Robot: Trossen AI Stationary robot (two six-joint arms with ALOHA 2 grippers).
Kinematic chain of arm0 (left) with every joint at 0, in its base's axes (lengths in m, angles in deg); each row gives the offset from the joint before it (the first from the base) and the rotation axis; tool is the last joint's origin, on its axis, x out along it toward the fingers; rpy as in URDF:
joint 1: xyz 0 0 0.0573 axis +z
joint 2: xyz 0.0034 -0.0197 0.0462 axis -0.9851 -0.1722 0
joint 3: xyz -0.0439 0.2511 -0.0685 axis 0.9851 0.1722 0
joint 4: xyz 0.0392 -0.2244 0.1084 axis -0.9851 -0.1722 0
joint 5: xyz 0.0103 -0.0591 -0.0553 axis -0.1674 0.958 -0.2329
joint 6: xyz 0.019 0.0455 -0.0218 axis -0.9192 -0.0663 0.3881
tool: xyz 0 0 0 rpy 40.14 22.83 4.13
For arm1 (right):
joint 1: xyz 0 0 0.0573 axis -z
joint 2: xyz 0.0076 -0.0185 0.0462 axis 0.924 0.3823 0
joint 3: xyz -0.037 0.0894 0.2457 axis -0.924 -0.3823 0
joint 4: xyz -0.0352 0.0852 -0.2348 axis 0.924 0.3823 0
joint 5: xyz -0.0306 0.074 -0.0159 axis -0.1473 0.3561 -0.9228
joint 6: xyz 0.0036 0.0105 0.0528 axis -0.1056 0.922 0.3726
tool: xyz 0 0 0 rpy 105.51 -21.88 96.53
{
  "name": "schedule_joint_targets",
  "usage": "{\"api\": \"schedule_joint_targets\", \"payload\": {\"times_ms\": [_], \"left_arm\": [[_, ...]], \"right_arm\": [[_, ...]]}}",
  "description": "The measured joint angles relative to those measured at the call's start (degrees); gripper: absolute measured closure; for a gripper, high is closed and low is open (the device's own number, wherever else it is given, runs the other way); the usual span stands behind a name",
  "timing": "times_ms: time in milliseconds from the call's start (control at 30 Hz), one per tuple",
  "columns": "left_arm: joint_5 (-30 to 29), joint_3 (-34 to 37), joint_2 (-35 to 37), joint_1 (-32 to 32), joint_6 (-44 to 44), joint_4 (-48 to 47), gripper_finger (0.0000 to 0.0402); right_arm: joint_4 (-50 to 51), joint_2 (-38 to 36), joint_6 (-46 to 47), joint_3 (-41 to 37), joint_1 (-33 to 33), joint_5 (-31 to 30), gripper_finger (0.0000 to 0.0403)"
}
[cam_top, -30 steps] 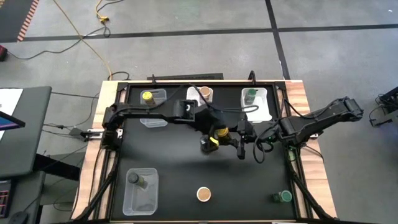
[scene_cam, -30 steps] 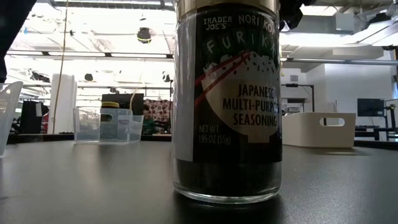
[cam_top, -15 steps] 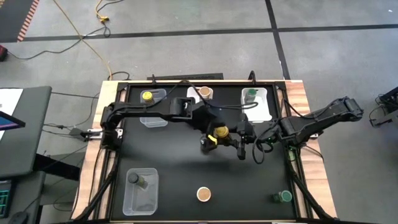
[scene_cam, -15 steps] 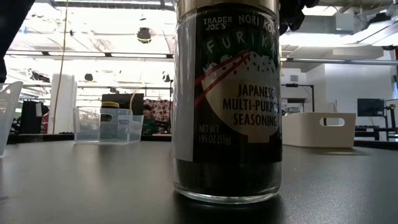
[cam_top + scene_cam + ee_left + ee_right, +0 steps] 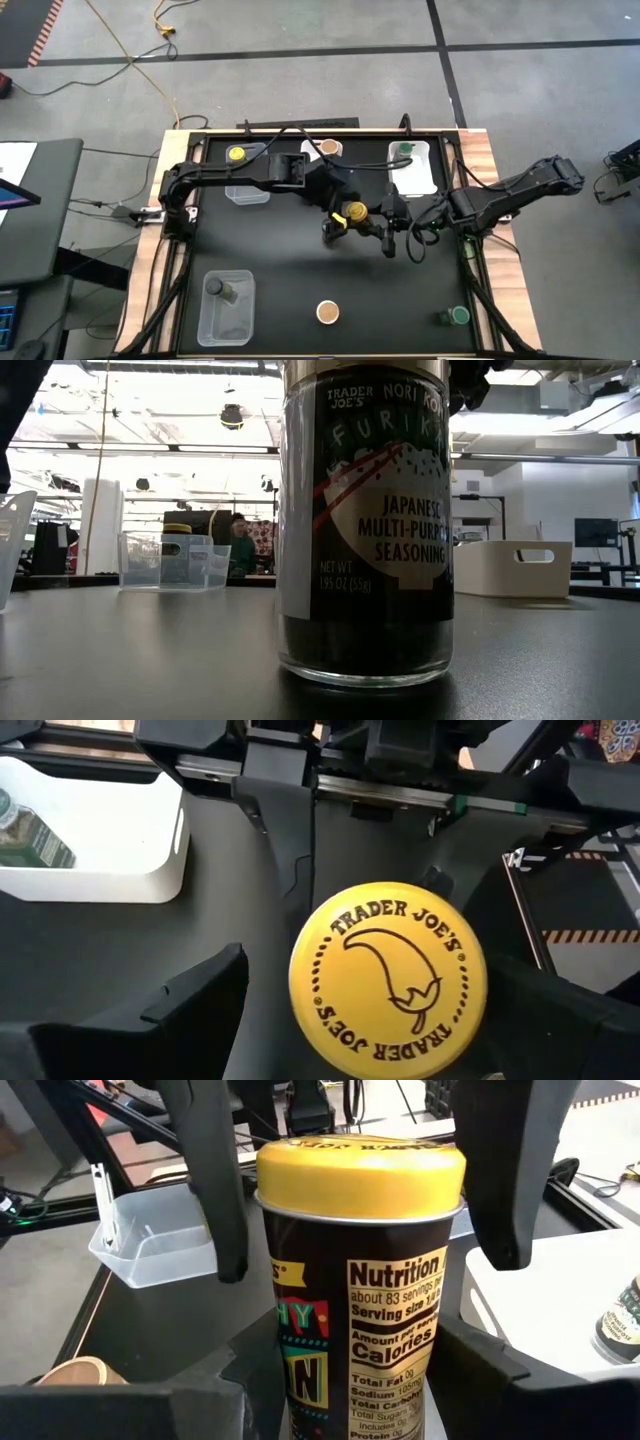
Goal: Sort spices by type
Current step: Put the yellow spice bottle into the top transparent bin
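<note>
Since 1 second ago the left arm has risen a little, and the yellow-topped jar [image 5: 354, 213] now shows more fully between the 2 grippers at mid-table. The left gripper [image 5: 380, 1020] hangs directly over that jar, fingers spread wide on either side of the lid without touching it. The right gripper [image 5: 350, 1370] faces the same jar from the side, its fingers holding it up above the table.

A furikake jar [image 5: 364, 520] stands right at the near table edge and blocks the middle of the low view; from above its tan top [image 5: 327, 312] shows alone. A green-topped jar [image 5: 458, 316] stands at the near right corner, well apart from the rest.

On the far side, a clear bin [image 5: 247, 172] holds 1 yellow-topped jar [image 5: 236, 154], a tan-topped jar [image 5: 329, 148] sits in the middle, and a white bin [image 5: 420, 178] holds 1 green-topped jar [image 5: 404, 150]. A near-left clear bin [image 5: 226, 318] holds a dark grey-topped jar [image 5: 214, 286].
</note>
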Motion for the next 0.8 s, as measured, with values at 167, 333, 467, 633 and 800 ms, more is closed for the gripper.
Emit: {"api": "schedule_joint_targets", "payload": {"times_ms": [167,333,467,633,800], "left_arm": [[0.0,0.0,0.0,0.0,0.4,0.0,0.0059],[0.0,0.0,0.0,0.0,1.2,0.6,0.0064],[0.0,0.0,0.0,0.0,1.3,0.7,0.0091],[0.2,0.0,0.0,0.0,2.0,0.0,0.0137],[0.5,0.0,0.0,0.0,2.6,-1.4,0.0175]], "right_arm": [[0.1,0.0,0.0,0.0,0.0,0.0,0.0181],[0.7,0.0,0.0,0.0,0.0,0.0,0.0181],[1.2,0.0,0.0,0.0,0.0,0.0,0.0181],[1.2,0.0,-0.1,0.0,0.0,0.0,0.0181],[1.3,0.0,0.0,0.0,0.0,0.2,0.0181]]}}
